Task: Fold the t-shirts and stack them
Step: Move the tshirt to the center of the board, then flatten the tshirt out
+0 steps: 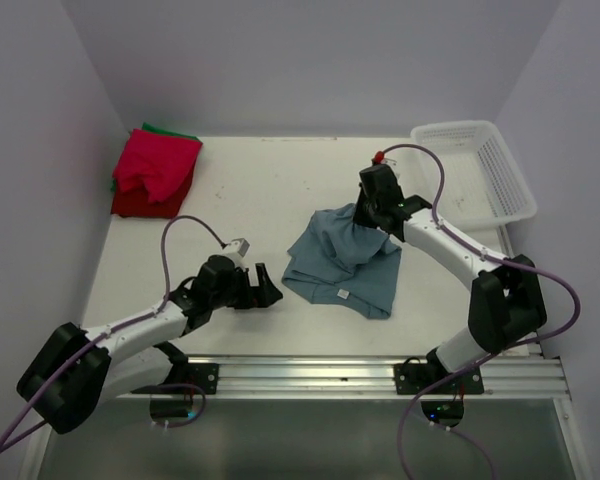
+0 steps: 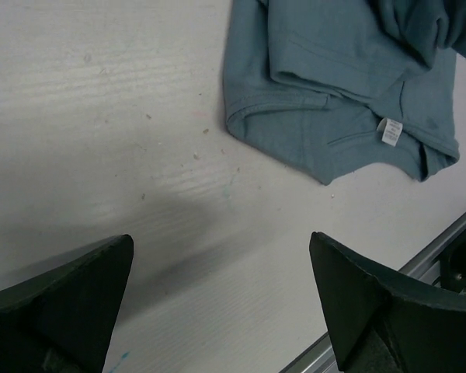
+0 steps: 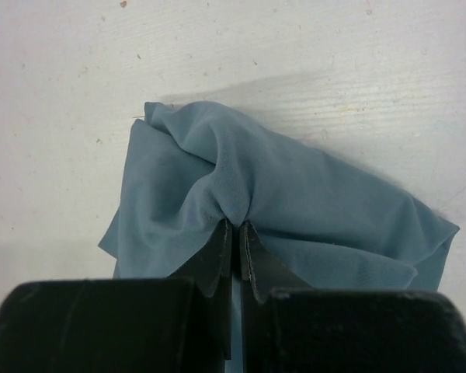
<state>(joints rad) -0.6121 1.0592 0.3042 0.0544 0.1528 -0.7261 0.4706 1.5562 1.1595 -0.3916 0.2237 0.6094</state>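
The blue-grey t-shirt (image 1: 342, 262) lies crumpled in the middle of the bench (image 1: 250, 190). Its far part is pulled up by the right fingers (image 3: 217, 260), which are clamped tight on the cloth. The left fingers (image 2: 70, 303) stand wide apart over bare bench just left of the shirt, holding nothing. Red t-shirts (image 1: 152, 172) are piled in the far-left corner, with what seems a green one (image 1: 170, 130) beneath.

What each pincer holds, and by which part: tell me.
Right pincer pinches the blue shirt by a bunched fold at its far side. Left pincer is open, holding nothing.
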